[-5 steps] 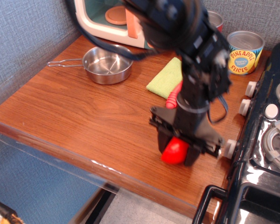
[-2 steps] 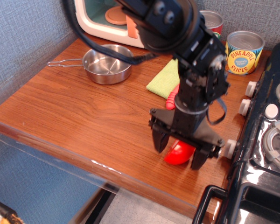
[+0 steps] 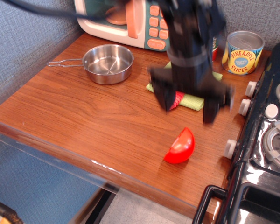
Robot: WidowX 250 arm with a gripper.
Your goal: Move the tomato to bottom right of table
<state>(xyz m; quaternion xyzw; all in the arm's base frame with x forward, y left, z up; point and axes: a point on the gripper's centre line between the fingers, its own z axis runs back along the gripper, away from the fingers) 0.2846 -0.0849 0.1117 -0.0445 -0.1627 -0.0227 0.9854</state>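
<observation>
The red half-tomato (image 3: 180, 146) lies on the brown wood-grain table (image 3: 84, 112) near its front right corner, close to the black toy stove. My black gripper (image 3: 189, 106) hangs above and behind the tomato, clear of it. Its two fingers (image 3: 164, 98) are spread wide apart and hold nothing. The gripper is motion-blurred.
A green cloth (image 3: 191, 99) with a red-handled tool (image 3: 178, 99) lies behind the gripper. A steel pan (image 3: 108, 63) stands at the back left, a toy microwave (image 3: 126, 21) behind it. A pineapple slices can (image 3: 243, 52) stands at the back right. The black stove (image 3: 266, 140) borders the right side.
The gripper opened, let go of the tomato and rose up and back. The tomato now lies uncovered on the table near the front right.
</observation>
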